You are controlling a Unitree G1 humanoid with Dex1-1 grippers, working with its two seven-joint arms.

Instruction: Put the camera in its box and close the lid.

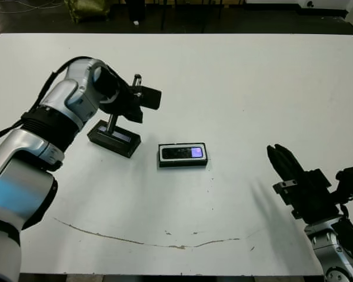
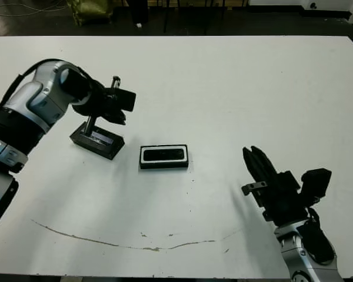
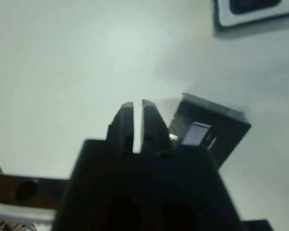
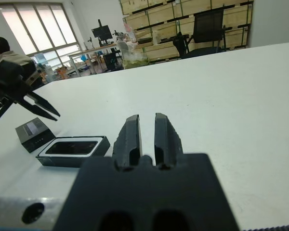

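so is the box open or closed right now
Open. The box lies uncovered with the camera visible inside; the lid sits apart on the table beside it.

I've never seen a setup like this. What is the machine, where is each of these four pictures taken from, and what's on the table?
This is a humanoid robot with two arms, each ending in a two-fingered gripper. The two wide pictures come from a stereo camera on its head, looking down at the white table. The other two come from cameras on its wrists, looking along each gripper's fingers. On the table, a slim black camera lies inside its white-lined box. The lid lies beside the box. The left gripper is right above the lid, and whether it touches is unclear. The right gripper waits off to the side. Both are shut and hold nothing.
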